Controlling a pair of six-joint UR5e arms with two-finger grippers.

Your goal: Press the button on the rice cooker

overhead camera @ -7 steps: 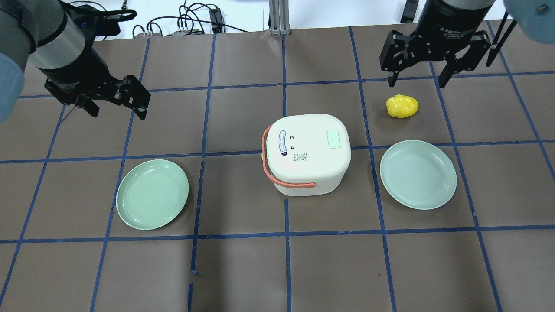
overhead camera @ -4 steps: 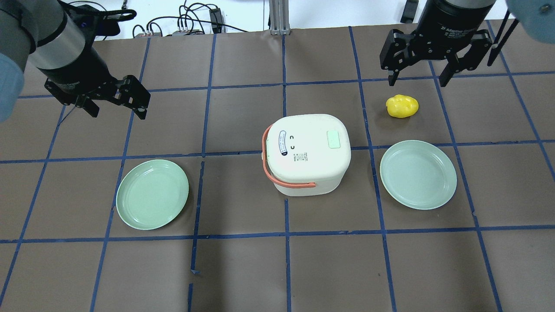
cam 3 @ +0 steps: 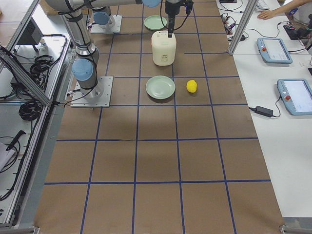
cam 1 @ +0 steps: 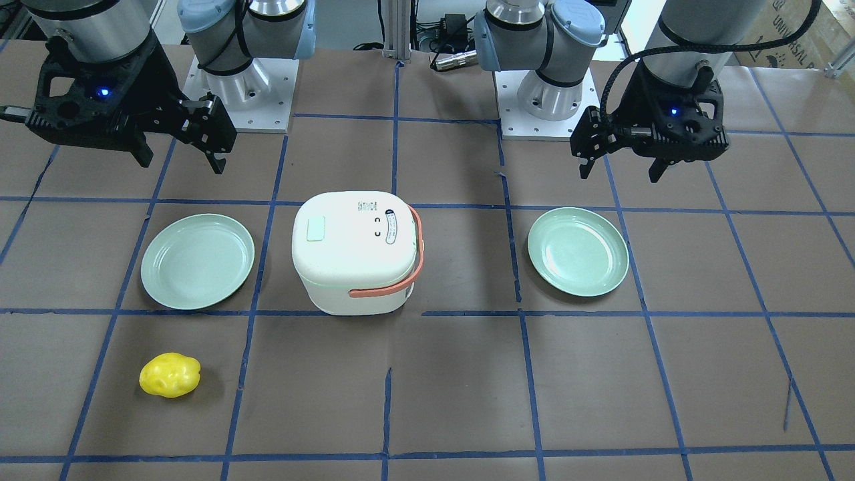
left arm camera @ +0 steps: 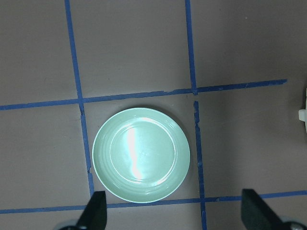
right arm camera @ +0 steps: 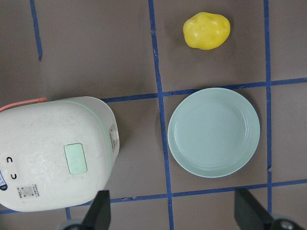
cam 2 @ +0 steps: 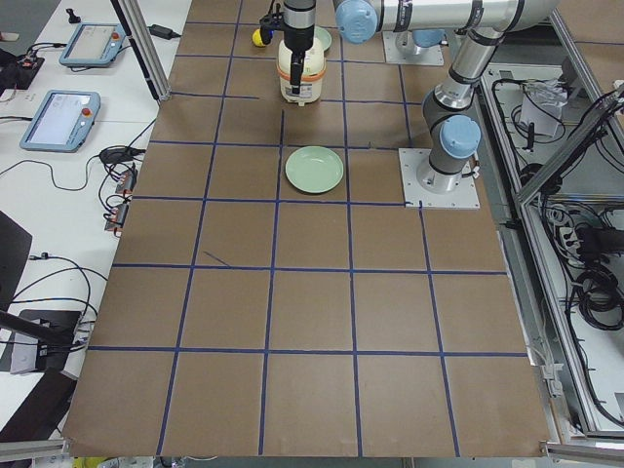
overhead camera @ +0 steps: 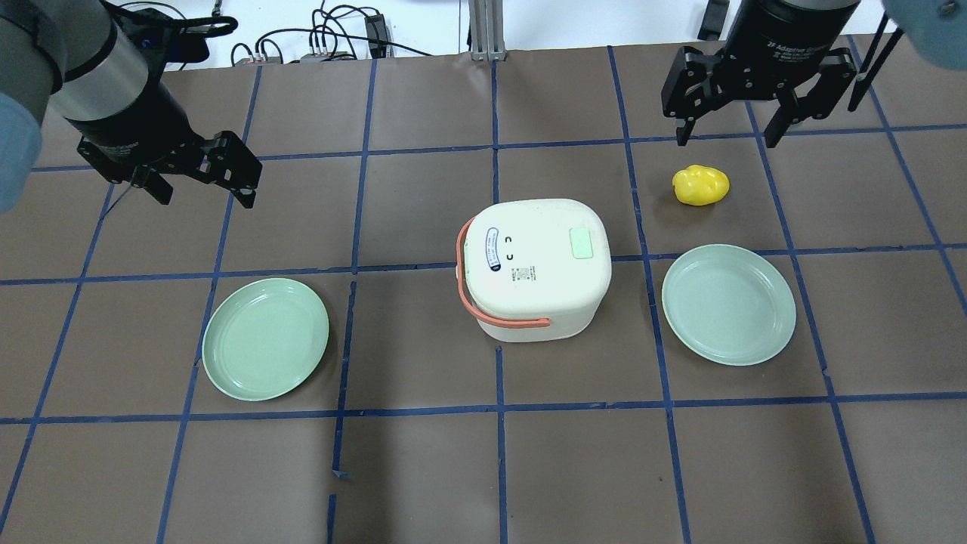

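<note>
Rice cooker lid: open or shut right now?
Shut. The lid lies flat and flush on the rice cooker body, green button facing up; no gap shows.

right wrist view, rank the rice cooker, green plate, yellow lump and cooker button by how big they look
1. rice cooker, even though it is cut off at the left edge; its lid is nearer the camera
2. green plate
3. yellow lump
4. cooker button

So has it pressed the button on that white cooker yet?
Seemingly not. The rice cooker sits shut, with nothing touching its pale green button. The left tool and right tool hang open, empty, both away from it. Reaching over and pressing is all left to do.
</note>
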